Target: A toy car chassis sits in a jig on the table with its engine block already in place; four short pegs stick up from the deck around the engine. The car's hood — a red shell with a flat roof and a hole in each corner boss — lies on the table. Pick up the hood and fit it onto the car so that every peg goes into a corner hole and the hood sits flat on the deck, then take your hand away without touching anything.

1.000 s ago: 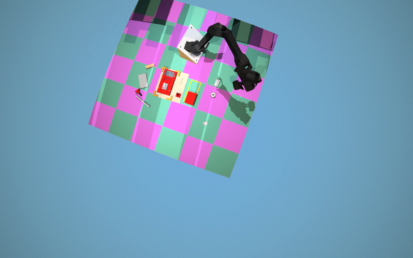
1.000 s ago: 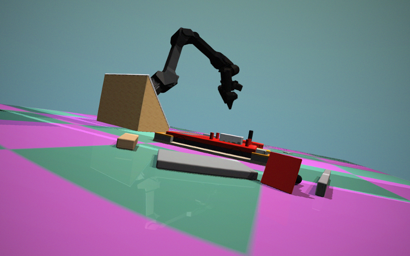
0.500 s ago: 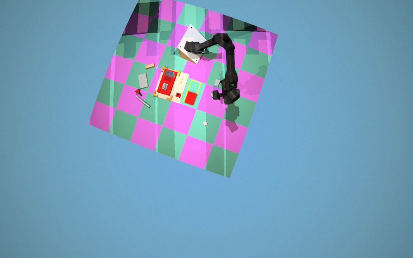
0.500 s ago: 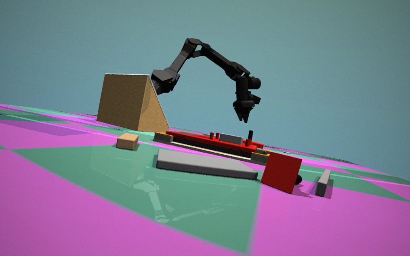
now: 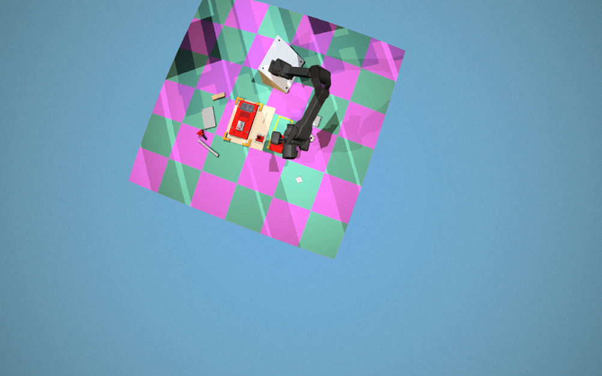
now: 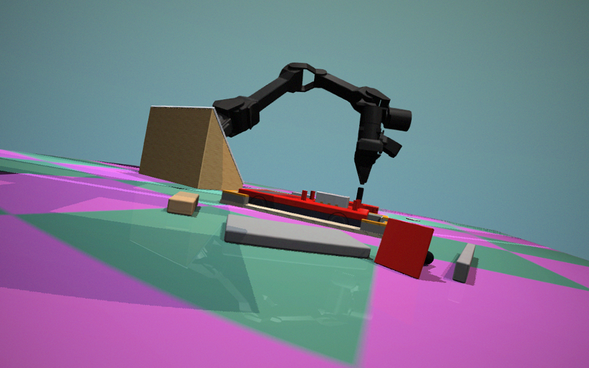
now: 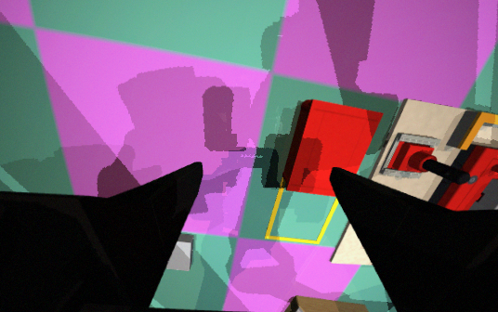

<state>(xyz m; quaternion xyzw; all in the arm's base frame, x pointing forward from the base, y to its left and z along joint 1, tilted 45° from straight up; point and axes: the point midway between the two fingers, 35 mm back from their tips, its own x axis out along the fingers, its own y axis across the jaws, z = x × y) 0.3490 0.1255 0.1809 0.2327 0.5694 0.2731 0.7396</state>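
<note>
The red hood point(image 7: 332, 146) lies flat on the table at one end of a yellow outline point(image 7: 302, 218). In the top view the hood point(image 5: 275, 148) is partly hidden under my arm. My gripper point(image 7: 267, 170) is open and empty; it hangs above the table, with the hood just ahead of the right fingertip. In the side view the gripper point(image 6: 363, 178) points down, well above the table, and the hood is hidden behind the car. The red chassis point(image 5: 244, 121) sits in its tan jig with orange corners; its pegs and grey engine block point(image 6: 331, 198) stick up.
A red socket with a black post point(image 7: 420, 160) stands on the jig board beside the hood. A grey slab point(image 6: 297, 234), a tan block point(image 6: 183, 203), a red panel point(image 6: 404, 246) and a grey bar point(image 6: 463, 261) lie in front of the jig in the side view. The arm's wooden wedge base point(image 6: 188, 146) stands behind.
</note>
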